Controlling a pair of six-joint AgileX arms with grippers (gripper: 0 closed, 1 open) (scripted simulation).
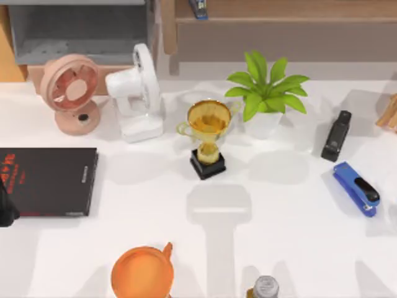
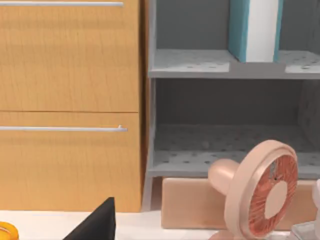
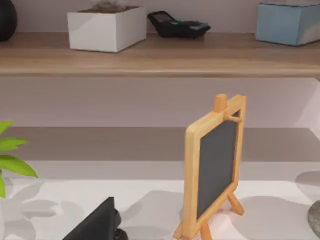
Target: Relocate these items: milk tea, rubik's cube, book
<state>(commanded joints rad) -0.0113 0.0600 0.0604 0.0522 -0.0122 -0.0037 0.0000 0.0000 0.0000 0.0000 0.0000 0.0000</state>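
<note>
Your book (image 2: 255, 30) stood upright on the grey shelf's (image 2: 200, 62) upper level; the cube and milk tea weren't locatable. I couldn't tell either gripper's finger state. Any left-arm reach risked clipping the pink fan (image 1: 71, 90) or white fan (image 1: 138, 93).

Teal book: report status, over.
Teal book upright on the grey shelf's upper level. Pink fan on the table below the shelf. Black book at the table's left. No cube sighted.
</note>
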